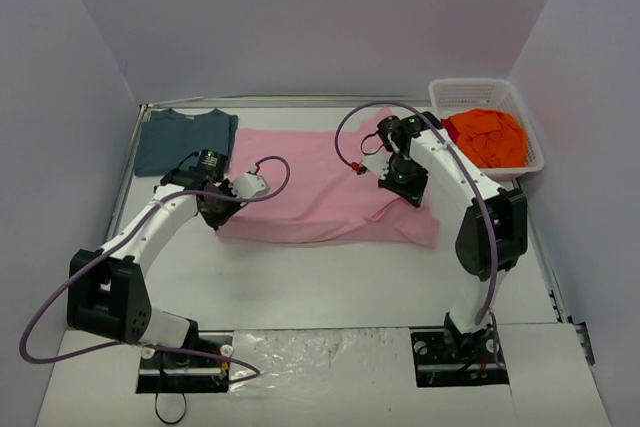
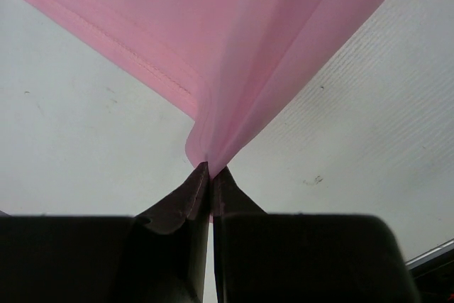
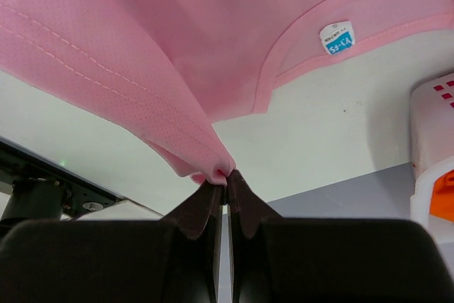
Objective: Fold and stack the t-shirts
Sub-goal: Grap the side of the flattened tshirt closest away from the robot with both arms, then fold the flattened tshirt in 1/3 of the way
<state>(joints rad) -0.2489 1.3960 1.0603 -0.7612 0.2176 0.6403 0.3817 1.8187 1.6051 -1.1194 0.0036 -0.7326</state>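
Observation:
A light pink t-shirt (image 1: pixel 320 187) lies spread across the middle of the table, partly lifted at both ends. My left gripper (image 1: pixel 222 209) is shut on its left edge; in the left wrist view the pink cloth (image 2: pixel 241 54) rises from the pinched fingertips (image 2: pixel 211 170). My right gripper (image 1: pixel 405 182) is shut on the shirt's right side, and the right wrist view shows a bunched fold (image 3: pixel 142 90) clamped at the tips (image 3: pixel 227 175), with the collar label (image 3: pixel 336 37) beyond. A folded dark teal-blue t-shirt (image 1: pixel 185 139) lies at the back left. An orange t-shirt (image 1: pixel 487 135) and a dark red cloth lie in the basket.
The white mesh basket (image 1: pixel 474 89) stands at the back right corner, against the wall. Purple cables loop off both arms above the cloth. Grey walls close in the table on three sides. A metal rail runs along the table's right edge (image 1: pixel 552 277).

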